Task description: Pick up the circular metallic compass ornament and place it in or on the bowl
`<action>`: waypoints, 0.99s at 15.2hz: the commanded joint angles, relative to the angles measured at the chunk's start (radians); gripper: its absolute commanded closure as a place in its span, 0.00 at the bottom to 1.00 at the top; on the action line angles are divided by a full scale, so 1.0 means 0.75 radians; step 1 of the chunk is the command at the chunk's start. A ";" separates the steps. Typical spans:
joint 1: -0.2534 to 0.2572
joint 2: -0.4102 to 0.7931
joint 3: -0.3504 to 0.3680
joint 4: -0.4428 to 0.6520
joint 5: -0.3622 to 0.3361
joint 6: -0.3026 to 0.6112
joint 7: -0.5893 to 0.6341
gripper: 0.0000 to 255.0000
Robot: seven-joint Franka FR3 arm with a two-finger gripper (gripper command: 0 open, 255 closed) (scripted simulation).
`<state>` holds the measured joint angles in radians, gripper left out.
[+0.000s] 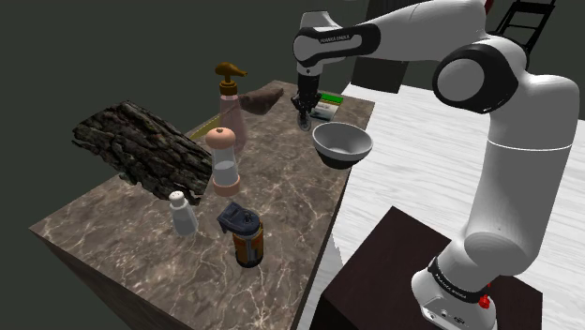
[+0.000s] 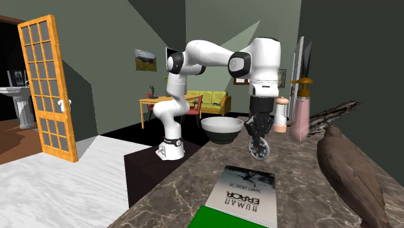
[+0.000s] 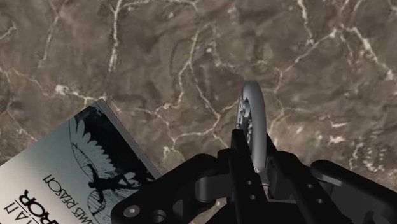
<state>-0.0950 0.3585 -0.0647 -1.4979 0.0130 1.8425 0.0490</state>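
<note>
My black gripper [image 2: 258, 138] is shut on the circular metallic compass ornament [image 2: 259, 149], which hangs on edge below the fingers, a little above the brown marble table [image 2: 298, 175]. In the wrist view the ornament's grey ring [image 3: 252, 118] sticks out from between the clasping fingers [image 3: 238, 159]. In the shoulder view the gripper [image 1: 303, 111] with the ornament [image 1: 304, 121] hovers just beyond the grey bowl [image 1: 342, 142], which stands at the table's edge. The bowl [image 2: 222, 128] lies behind the gripper in the second exterior view.
A book [image 2: 249, 186] lies flat near the gripper, beside a brown bird figure [image 2: 353, 171]. A pump bottle [image 1: 230, 108], a grinder [image 1: 224, 161], a white shaker [image 1: 183, 213], an orange can [image 1: 246, 236] and a bark log [image 1: 141, 145] stand further along the table.
</note>
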 commanded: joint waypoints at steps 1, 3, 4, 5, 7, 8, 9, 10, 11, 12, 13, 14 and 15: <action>0.000 0.000 0.000 0.000 0.000 0.000 0.000 1.00; 0.000 0.000 0.000 0.000 0.000 0.000 0.000 1.00; 0.000 -0.002 0.000 0.015 0.000 -0.017 0.000 1.00; 0.000 -0.003 0.000 0.031 0.000 -0.034 0.000 1.00; -0.001 -0.005 0.000 0.065 0.000 -0.069 0.000 1.00; -0.001 -0.005 0.000 0.082 0.000 -0.087 0.000 1.00; -0.001 -0.005 -0.001 0.100 0.000 -0.105 0.000 1.00; -0.001 -0.005 -0.001 0.118 0.000 -0.123 0.000 1.00; -0.001 -0.004 -0.001 0.137 0.000 -0.141 0.000 1.00; -0.002 -0.003 -0.001 0.157 0.000 -0.160 0.000 1.00; -0.002 -0.002 -0.001 0.177 0.000 -0.178 0.000 1.00; -0.002 0.000 -0.001 0.197 0.000 -0.197 -0.001 1.00; -0.003 0.002 -0.001 0.219 0.000 -0.216 -0.001 1.00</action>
<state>-0.0969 0.3564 -0.0656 -1.3547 0.0127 1.6978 0.0481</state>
